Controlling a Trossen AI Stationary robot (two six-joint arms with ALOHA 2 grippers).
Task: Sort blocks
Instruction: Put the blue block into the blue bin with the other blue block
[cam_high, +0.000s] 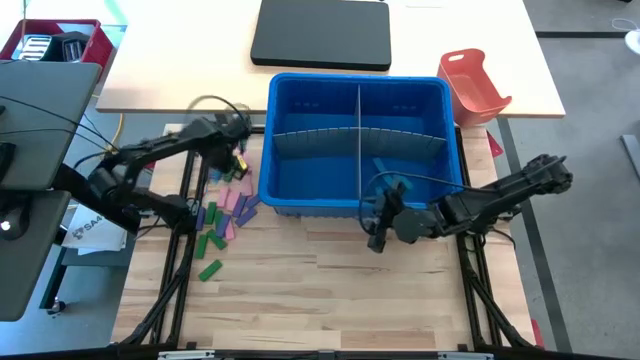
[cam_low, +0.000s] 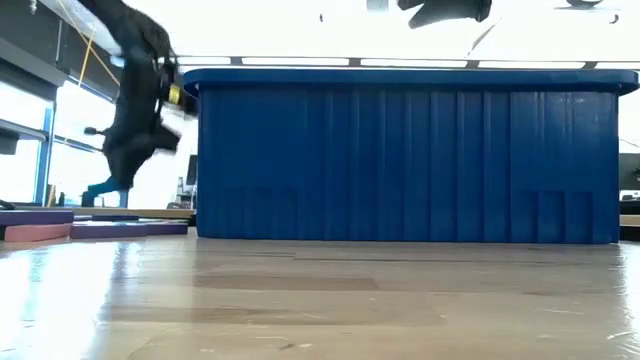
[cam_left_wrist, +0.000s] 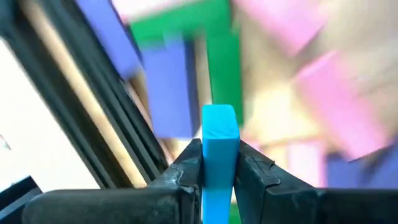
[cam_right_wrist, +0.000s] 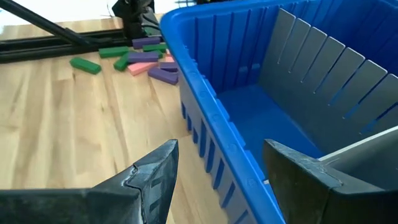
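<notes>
Holding item 1: blue block (cam_left_wrist: 219, 149), clamped edge-on between my left gripper (cam_left_wrist: 219, 163) fingers, standing proud of the tips in the left wrist view; jaws pinched on its two broad faces, approx. mid-length. Handling est.: light, stiff, prob. foam or plastic, smooth faces so could slip if the pinch sits near one end; flat-face grip across the narrow thickness looks right, no crush risk that I can judge. Item 2: remaining blocks (cam_high: 226, 212), loose pile on the wooden table (cam_high: 330, 290) just below the left gripper, beside the bin's left wall: green, pink, purple, some overlapping, one green block (cam_high: 210, 269) lying apart toward the table's near edge. Same handling expected; overlapped ones best taken by a free long edge, wedges by the thicker end, since a taper may squirt out of the jaws. Item 3: right gripper (cam_high: 380, 225), hanging at the bin's near wall, fingers spread wide, nothing between them, per right wrist view. Item 4: blue bin (cam_high: 280, 190), grey divider (cam_high: 358, 140) splitting it into compartments; a few light-blue blocks on the floor of the right one, rest partly hidden by arm and cable. Item 5, farthest: red tray (cam_high: 476, 85) beyond the bin's right corner, black pad (cam_high: 321, 33) behind it.
</notes>
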